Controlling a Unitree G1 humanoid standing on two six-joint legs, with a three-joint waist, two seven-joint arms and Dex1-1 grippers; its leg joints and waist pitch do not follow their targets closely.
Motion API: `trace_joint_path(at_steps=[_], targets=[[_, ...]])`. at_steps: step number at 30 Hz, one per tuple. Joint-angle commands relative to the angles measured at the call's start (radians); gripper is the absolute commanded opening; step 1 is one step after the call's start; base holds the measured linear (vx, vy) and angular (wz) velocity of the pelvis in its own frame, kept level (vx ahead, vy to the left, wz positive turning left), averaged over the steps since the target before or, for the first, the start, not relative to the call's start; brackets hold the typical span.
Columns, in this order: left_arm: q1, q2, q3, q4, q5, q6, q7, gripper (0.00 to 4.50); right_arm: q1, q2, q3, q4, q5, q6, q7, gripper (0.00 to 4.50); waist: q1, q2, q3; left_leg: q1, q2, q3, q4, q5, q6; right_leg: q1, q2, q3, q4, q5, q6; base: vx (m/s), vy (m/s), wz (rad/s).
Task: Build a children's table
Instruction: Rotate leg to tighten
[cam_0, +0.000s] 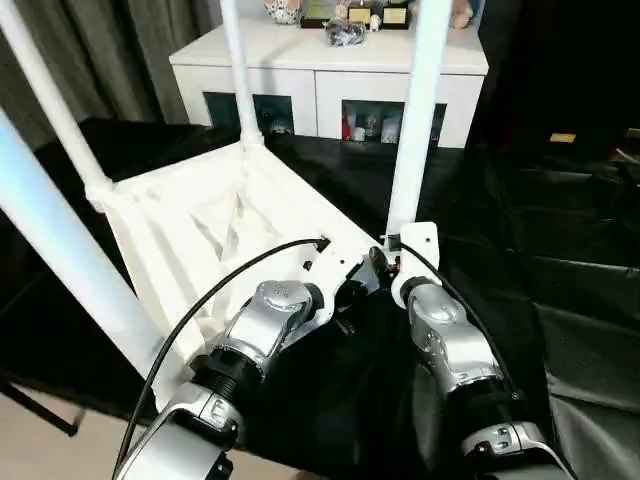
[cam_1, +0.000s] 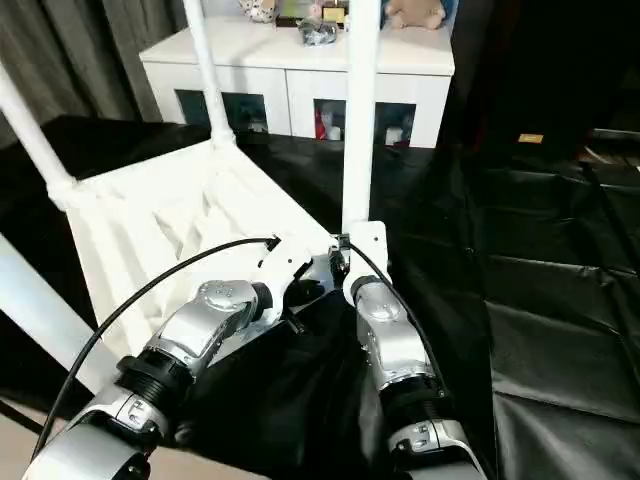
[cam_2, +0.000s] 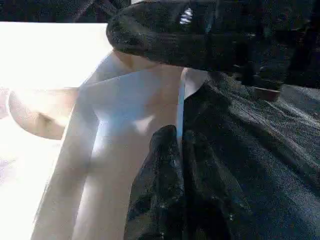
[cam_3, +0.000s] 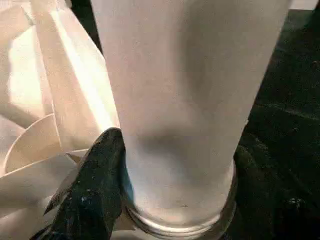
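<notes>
The children's table (cam_0: 230, 220) lies upside down on black cloth, its ribbed underside facing up and its round white legs standing upward. My right gripper (cam_3: 170, 190) is shut on the near-right leg (cam_0: 410, 150) close to its socket; one black finger (cam_3: 95, 190) presses its side. My left gripper (cam_2: 181, 185) is shut on the table top's thin raised rim (cam_2: 150, 115) right next to that corner. In the head views both grippers meet at the corner (cam_0: 365, 270), beyond my silver forearms. Another leg (cam_0: 60, 250) looms large at the near left.
A white cabinet (cam_0: 330, 90) with dark glass doors stands behind the table, small items (cam_0: 345, 30) on top. Black cloth (cam_0: 540, 250) spreads out to the right. Grey curtains (cam_0: 110, 50) hang at the back left. A black cable (cam_0: 200, 310) runs along my left forearm.
</notes>
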Motion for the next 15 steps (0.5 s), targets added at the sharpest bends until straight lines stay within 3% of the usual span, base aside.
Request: trace_joint_path(at_steps=[1,3,5,7,8,10,12,15], targets=[[0.027,0.055,0.086,0.039,0.005,0.005,0.086,0.0,0.023,0.004,0.04,-0.016,0.022,-0.008,0.095,3.23,-0.001,-0.03,-0.042,-0.008,0.006,0.002,-0.069,-0.274,0.043,0.039,-0.019,0.011,-0.076,-0.332,-0.121,0.0,0.0,0.0],[0.046,0.082,0.063,0.005,0.002,0.022,0.014,0.0,0.024,-0.016,0.045,-0.038,0.036,-0.016,0.152,3.39,-0.003,-0.027,-0.042,-0.018,0.006,0.002,-0.067,-0.231,0.06,0.045,-0.021,0.01,-0.068,-0.279,-0.146,0.0,0.0,0.0],[0.057,0.099,0.05,-0.014,-0.002,0.033,-0.029,0.0,0.021,-0.029,0.053,-0.043,0.046,-0.021,0.198,3.69,-0.014,-0.023,-0.042,-0.021,0.005,-0.001,-0.07,-0.233,0.052,0.048,-0.022,0.007,-0.069,-0.288,-0.149,0.0,0.0,0.0],[0.083,0.144,0.022,-0.056,-0.008,0.019,-0.119,0.0,0.023,-0.083,0.095,-0.072,0.066,-0.005,0.335,3.79,-0.022,-0.024,-0.043,-0.026,0.007,-0.004,-0.07,-0.232,0.046,0.057,-0.024,0.002,-0.066,-0.288,-0.153,0.0,0.0,0.0],[0.099,0.172,0.011,-0.078,-0.012,0.006,-0.167,0.0,0.028,-0.124,0.129,-0.096,0.077,0.009,0.433,3.85,-0.019,-0.022,-0.042,-0.018,0.01,-0.002,-0.069,-0.249,0.047,0.052,-0.022,0.0,-0.069,-0.293,-0.159,0.0,0.0,0.0],[0.101,0.175,0.009,-0.081,-0.013,0.005,-0.174,0.0,0.029,-0.129,0.134,-0.1,0.079,0.011,0.446,3.85,-0.019,-0.023,-0.04,-0.009,0.013,0.006,-0.065,-0.26,0.051,0.043,-0.02,0.004,-0.07,-0.278,-0.185,0.0,0.0,0.0],[0.124,0.234,0.003,-0.103,-0.029,-0.022,-0.258,0.0,0.05,-0.225,0.192,-0.163,0.094,0.02,0.633,3.85,-0.012,-0.027,-0.04,-0.01,0.015,0.003,-0.067,-0.237,0.051,0.051,-0.021,0.001,-0.067,-0.264,-0.191,0.0,0.0,0.0],[0.146,0.294,-0.001,-0.143,-0.055,-0.02,-0.349,0.0,0.066,-0.303,0.218,-0.207,0.105,0.016,0.772,3.85,-0.014,-0.024,-0.04,-0.011,0.019,0.004,-0.067,-0.245,0.06,0.048,-0.02,0.003,-0.059,-0.228,-0.206,0.0,0.0,0.0]])
